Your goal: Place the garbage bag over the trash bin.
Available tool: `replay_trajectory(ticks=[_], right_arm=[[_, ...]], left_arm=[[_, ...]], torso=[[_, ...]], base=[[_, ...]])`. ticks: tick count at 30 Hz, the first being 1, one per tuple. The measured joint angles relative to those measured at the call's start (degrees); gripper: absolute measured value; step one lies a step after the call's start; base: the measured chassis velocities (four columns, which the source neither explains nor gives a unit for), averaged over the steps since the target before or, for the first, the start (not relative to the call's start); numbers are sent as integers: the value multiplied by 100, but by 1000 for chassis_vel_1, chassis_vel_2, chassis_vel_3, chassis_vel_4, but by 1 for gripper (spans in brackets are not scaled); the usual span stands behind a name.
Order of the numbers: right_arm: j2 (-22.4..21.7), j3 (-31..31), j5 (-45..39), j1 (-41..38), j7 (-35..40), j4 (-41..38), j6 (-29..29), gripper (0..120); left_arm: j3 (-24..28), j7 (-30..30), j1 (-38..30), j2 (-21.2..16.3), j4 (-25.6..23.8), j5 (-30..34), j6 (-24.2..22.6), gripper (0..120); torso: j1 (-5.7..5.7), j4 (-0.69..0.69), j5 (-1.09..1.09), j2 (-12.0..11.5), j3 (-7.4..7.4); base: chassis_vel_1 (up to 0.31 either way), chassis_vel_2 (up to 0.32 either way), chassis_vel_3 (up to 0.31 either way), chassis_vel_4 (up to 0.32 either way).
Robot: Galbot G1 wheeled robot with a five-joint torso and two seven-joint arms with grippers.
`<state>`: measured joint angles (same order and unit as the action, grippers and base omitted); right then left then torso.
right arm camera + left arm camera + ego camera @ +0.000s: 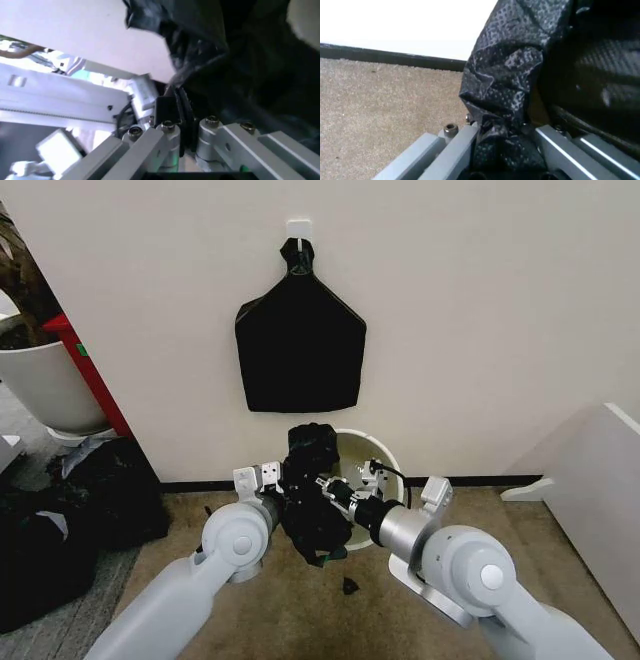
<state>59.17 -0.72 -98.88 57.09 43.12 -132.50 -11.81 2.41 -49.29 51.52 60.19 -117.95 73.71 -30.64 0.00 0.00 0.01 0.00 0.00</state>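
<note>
Both of our grippers are clamped on the garbage bag (pixel 312 498): our left gripper (pixel 283 485) pinches a fold of the black film from the left, and our right gripper (pixel 332 490) pinches it from the right, the two held close together low against the wall. In the left wrist view we see the dimpled, wrinkled film (pixel 507 86) bunched and drawn down between our grey fingers (pixel 455 150), which are closed on it above the tan carpet (pixel 375 108) and the dark baseboard (pixel 390 57). In the right wrist view the fingers (pixel 172 138) are pressed nearly together with a thin edge of the glossy bag (pixel 235 63) caught between them. From the head view the bag hangs as a crumpled bunch between our two wrists, its upper part rising in front of the trash bin (pixel 372 452) and its lower part drooping toward the carpet; it covers the left side of the bin's opening, while the white inner wall and rolled rim on the right side are bare. The bin stands on the floor against the wall, just behind our grippers. A small black scrap (pixel 350 585) lies on the carpet below the bunch. Above the bin a flat black bag (pixel 300 350) with a knotted top hangs from a white hook (pixel 299 227) on the wall. To our left stand a white planter pot (pixel 45 385) and bulky black sacks (pixel 70 520) on the floor.
</note>
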Motion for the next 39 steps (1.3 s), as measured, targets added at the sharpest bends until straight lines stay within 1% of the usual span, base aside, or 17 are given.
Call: replay_trajectory(ticks=[5, 7, 9, 12, 14, 15, 17, 19, 21, 23, 24, 26, 28, 29, 32, 35, 39], right_arm=[[-201, 101, 671, 79, -119, -208, -392, 0], [-292, 243, 830, 142, -160, -384, -680, 0], [-322, 292, 858, 164, -177, -439, -771, 1], [-449, 367, 1244, 243, -235, -643, -1082, 14], [-472, 367, 1391, 263, -292, -656, -1137, 16], [-581, 367, 2136, 380, -627, -678, -1306, 23], [-682, 364, 2919, 497, -995, -678, -1423, 30], [-853, 322, 4129, 656, -1501, -667, -1559, 39], [-921, 249, 4457, 669, -1600, -664, -1638, 48], [-919, 192, 4430, 637, -1551, -666, -1659, 51], [-883, 100, 4277, 556, -1404, -667, -1667, 57], [-754, -17, 3773, 395, -1077, -667, -1668, 64], [-548, -159, 2838, 146, -377, -666, -1613, 72], [-548, -159, 2838, 146, -377, -666, -1613, 72], [-301, -157, 1914, -128, 349, -556, -1444, 86], [-191, -137, 1771, -321, 576, -339, -1283, 96], [-157, -130, 1790, -437, 600, -218, -1259, 100]], left_arm=[[-27, 8, 12, -23, 4, -13, 3, 0], [-47, 16, 25, -32, 13, -25, 4, 0], [-54, 21, 29, -37, 17, -33, 4, 0], [-64, 73, 39, -56, 39, -109, 13, 0], [-65, 91, 40, -59, 46, -130, 18, 0], [-65, 151, 45, -72, 68, -215, 38, 0], [-65, 217, 51, -80, 98, -330, 63, 0], [-58, 323, 59, -82, 160, -544, 118, 0], [-35, 350, 53, -64, 189, -625, 138, 0], [-22, 352, 42, -53, 196, -638, 142, 0], [3, 352, 23, -38, 203, -659, 145, 0], [46, 357, -2, -19, 209, -713, 148, 0], [93, 371, -22, -12, 210, -766, 151, 0], [93, 371, -22, -12, 210, -766, 151, 0], [161, 408, -46, -9, 210, -852, 155, 0], [217, 483, -65, -2, 214, -1002, 167, 0], [250, 546, -82, 2, 232, -1118, 174, 0]], torso=[[0, 0, 0, 0, 0], [0, 0, -1, 0, 0], [0, 0, -1, 0, 0], [0, 0, 0, 0, 0], [0, 0, 0, 0, 0], [0, 0, 0, 0, 0], [0, 0, 0, 0, 0], [0, -1, 0, 0, 0], [0, 0, -1, 0, 0], [0, 0, -1, 0, 0], [0, -1, 0, 0, 0], [0, 0, -1, 0, 0], [0, 0, 0, 0, 0], [0, 0, 0, 0, 0], [0, 1, 0, 0, 0], [0, 0, -1, 0, 0], [0, 0, -1, 0, 0]], base=[[0, 0, 0, 0], [0, 0, 0, 0], [0, 0, 0, 0], [0, 0, 0, 0], [0, 0, 0, 0], [0, 0, 0, 0], [0, 0, 0, 0], [0, 0, 0, 0], [0, 0, 0, 0], [0, 0, 0, 0], [0, 0, 0, 0], [0, 0, 0, 0], [0, 0, 0, 0], [0, 0, 0, 0], [0, 0, 0, 0], [0, 0, 0, 0], [0, 0, 0, 0]])
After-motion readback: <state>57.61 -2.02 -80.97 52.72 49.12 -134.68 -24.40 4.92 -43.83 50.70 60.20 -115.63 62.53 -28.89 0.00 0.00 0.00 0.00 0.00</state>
